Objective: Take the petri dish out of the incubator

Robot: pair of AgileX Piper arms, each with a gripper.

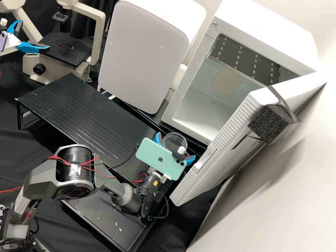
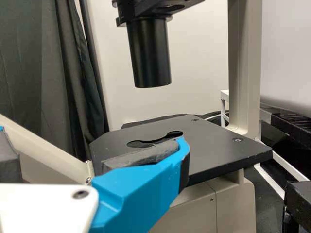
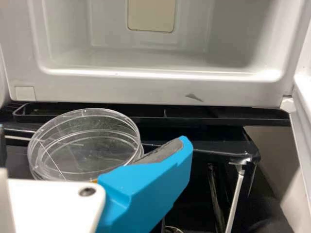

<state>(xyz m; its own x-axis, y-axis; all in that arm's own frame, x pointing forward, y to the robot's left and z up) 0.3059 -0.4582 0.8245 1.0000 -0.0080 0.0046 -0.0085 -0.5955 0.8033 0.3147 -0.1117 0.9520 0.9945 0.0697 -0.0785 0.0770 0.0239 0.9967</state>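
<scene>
At the far left of the scene is the left gripper [image 1: 34, 35]. Its two blue fingers are spread apart, and they grasp nothing. Just beside it stands the beige microscope [image 1: 29, 64], with a flat black stage [image 1: 66, 52]. To the right and nearer, there is a long black stand [image 1: 77, 105] with a ribbed top. Behind this stand, on the far side, one sees a white appliance [image 1: 143, 56] with rounded corners and a grey front.

More to the right, at the right end of the stand, is the right gripper [image 1: 177, 145]. Its fingers are open around the sides of the clear petri dish [image 1: 175, 137]. The dish is outside, in front of the opening of the incubator, on its near side. A green phone [image 1: 160, 158] is mounted on this gripper.

The white incubator [image 1: 269, 29] is at the far right. Its door [image 1: 218, 157] is standing open toward the near side, and it bears a black speckled block [image 1: 268, 124].
</scene>
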